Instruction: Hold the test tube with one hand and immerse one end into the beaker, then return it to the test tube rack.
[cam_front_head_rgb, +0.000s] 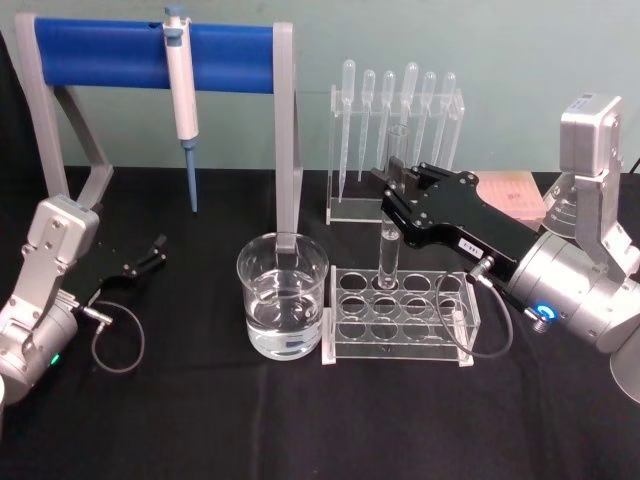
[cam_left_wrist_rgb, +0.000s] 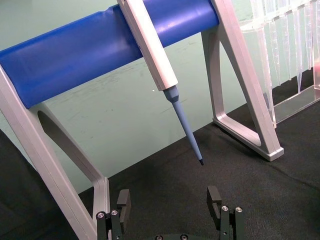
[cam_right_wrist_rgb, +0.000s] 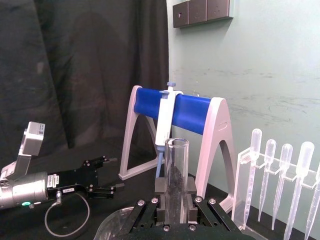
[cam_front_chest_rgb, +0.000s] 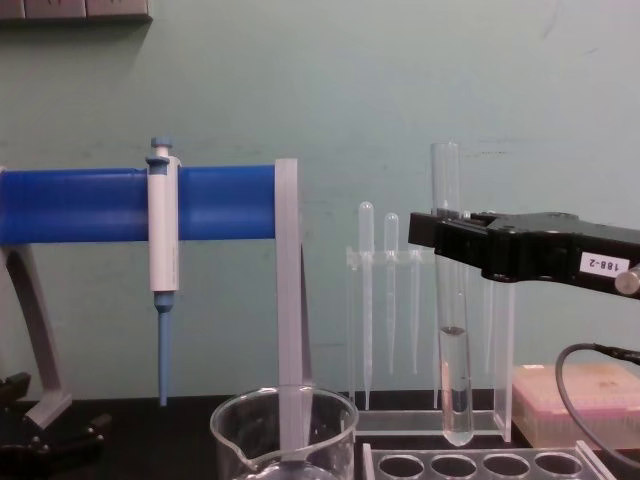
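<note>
Head view, right tool (cam_front_head_rgb: 393, 190) gripping upright test tube (cam_front_head_rgb: 388, 255) over rack (cam_front_head_rgb: 395, 355), beaker (cam_front_head_rgb: 262, 320) just left of it, left tool (cam_front_head_rgb: 152, 253) far left, left wrist view, its fingers (cam_left_wrist_rgb: 123, 200) wide apart, right wrist view, tube between pads (cam_right_wrist_rgb: 161, 187), chest view, tube's round end just above rack.

A laboratory, shown by a micropipette (cam_front_head_rgb: 182, 100) on its stand (cam_front_head_rgb: 100, 55), plastic pipettes (cam_front_head_rgb: 410, 100), a beaker (cam_front_head_rgb: 246, 300) and tube rack (cam_front_head_rgb: 400, 355).

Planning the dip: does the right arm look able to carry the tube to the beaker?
Probably yes: the right gripper holds the test tube upright above the rack, the open beaker stands beside it, and the left gripper sits parked aside.
</note>
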